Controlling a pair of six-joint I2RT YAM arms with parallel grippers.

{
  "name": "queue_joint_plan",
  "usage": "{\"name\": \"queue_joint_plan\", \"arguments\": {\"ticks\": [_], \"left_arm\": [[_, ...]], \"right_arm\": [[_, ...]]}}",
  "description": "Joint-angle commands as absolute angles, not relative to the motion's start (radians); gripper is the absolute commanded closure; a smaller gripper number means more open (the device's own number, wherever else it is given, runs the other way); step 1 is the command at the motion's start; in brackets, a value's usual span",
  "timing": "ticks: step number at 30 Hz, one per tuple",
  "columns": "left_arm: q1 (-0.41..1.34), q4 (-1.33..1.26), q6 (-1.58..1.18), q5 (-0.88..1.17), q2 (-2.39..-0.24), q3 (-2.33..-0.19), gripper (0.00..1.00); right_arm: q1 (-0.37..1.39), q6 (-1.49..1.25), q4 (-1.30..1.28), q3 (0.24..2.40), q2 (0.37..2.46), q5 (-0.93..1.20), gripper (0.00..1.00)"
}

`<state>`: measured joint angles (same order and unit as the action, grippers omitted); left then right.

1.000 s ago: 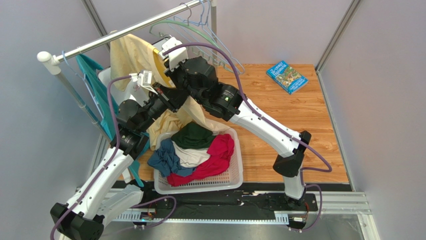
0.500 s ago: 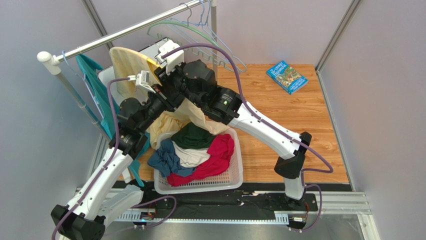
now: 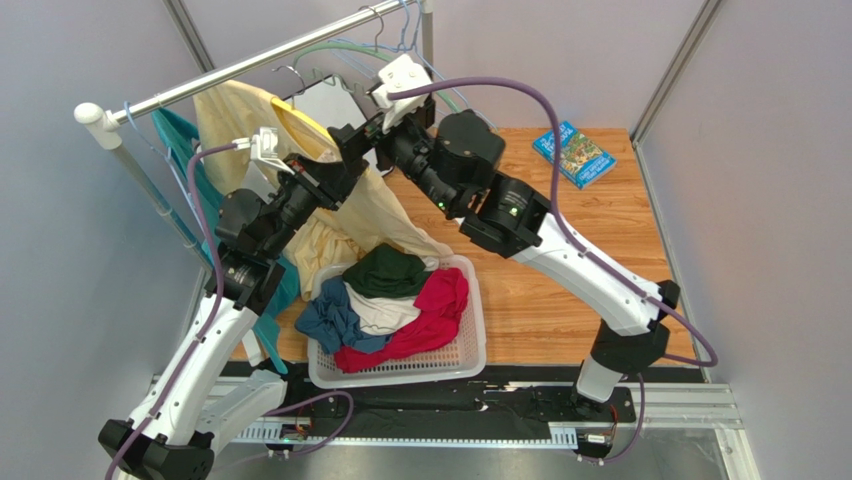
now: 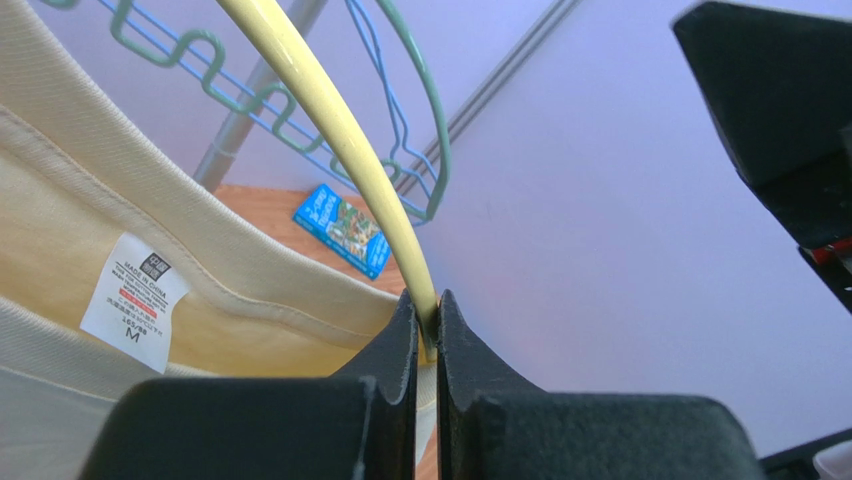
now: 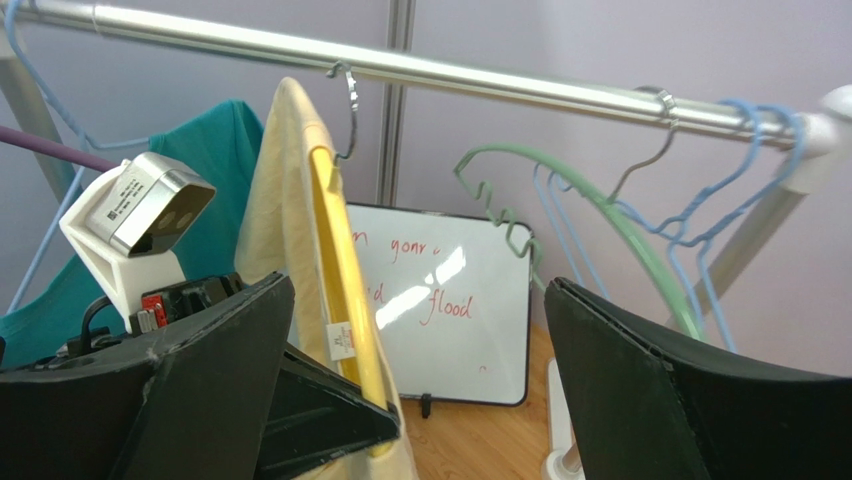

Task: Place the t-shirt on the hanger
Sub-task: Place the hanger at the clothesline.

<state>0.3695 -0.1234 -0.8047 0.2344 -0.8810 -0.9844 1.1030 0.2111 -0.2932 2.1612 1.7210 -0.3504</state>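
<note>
The cream-yellow t-shirt [image 3: 245,115] hangs over the yellow hanger [image 3: 303,122], and its folds fall towards the basket. In the right wrist view the hanger [image 5: 340,260] has its silver hook [image 5: 348,95] off the rail [image 5: 480,78], with the t-shirt [image 5: 280,200] draped on it. My left gripper [image 4: 428,318] is shut on the lower end of the hanger [image 4: 320,110], beside the t-shirt's neck and label [image 4: 135,300]. My right gripper [image 5: 418,290] is wide open in front of the hanger and holds nothing. In the top view it [image 3: 358,135] sits just above my left gripper [image 3: 330,175].
A teal garment [image 3: 190,170] hangs at the rail's left end. A pale green hanger [image 5: 600,220] and light blue hangers [image 5: 720,220] hang to the right. A whiteboard [image 5: 450,300] leans behind. A basket [image 3: 472,335] of clothes stands in front. A blue book [image 3: 573,153] lies at the far right.
My right gripper has opened and drawn back up and to the right, away from the hanger. The t-shirt and hanger have shifted up and left, with my left gripper still gripping.
</note>
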Motion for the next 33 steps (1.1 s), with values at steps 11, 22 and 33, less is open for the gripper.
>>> {"name": "queue_joint_plan", "arguments": {"ticks": [11,22,33], "left_arm": [[0.193,-0.191,-0.848,0.157,-0.910,-1.157,1.00],[0.118,-0.026,-0.908,0.068,-0.890,-1.117,1.00],[0.118,0.035,-0.735,0.248,-0.798,-0.988,0.21]], "right_arm": [[1.072,0.321,-0.202,1.971,1.491,-0.405,0.00],[1.065,0.337,-0.218,1.901,1.428,-0.419,0.00],[1.054,0.348,-0.279,1.766,1.332,-0.407,0.00]]}}
